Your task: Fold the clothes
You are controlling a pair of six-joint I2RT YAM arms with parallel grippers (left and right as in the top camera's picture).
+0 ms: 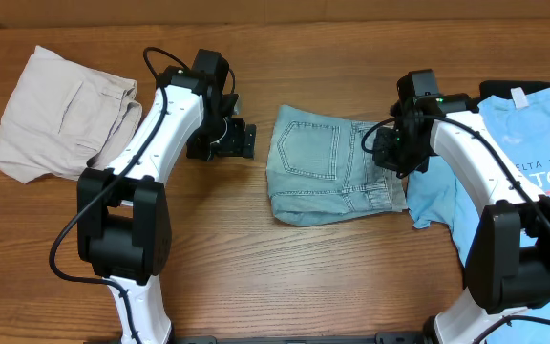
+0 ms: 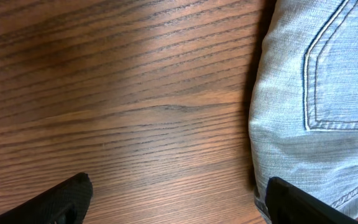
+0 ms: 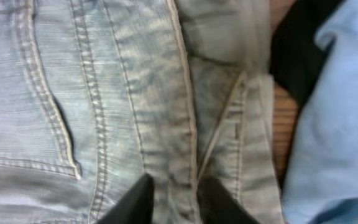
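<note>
Your right hand [image 3: 176, 200] is on the folded denim shorts [image 1: 321, 177] at mid-bench; your left hand [image 2: 179, 198] is spread wide.
The right fingers [image 3: 135, 202] straddle a stitched denim band, slightly parted; you cannot tell whether they pinch it. The left hand hangs over bare bench [image 1: 256, 277], just beside the denim. Beige shorts [image 1: 55, 115] lie far left, and a blue T-shirt [image 1: 533, 143] lies far right.

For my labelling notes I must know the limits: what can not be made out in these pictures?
- T-shirt: overhead, cut by the right edge; the right arm covers part of its print.
- Beige shorts: overhead, left arm hides one edge.
- Right end effector: right wrist view, cut by the bottom edge; grip on denim shorts unclear.
- Dark patch: right wrist view, blurred, beside the T-shirt.
</note>
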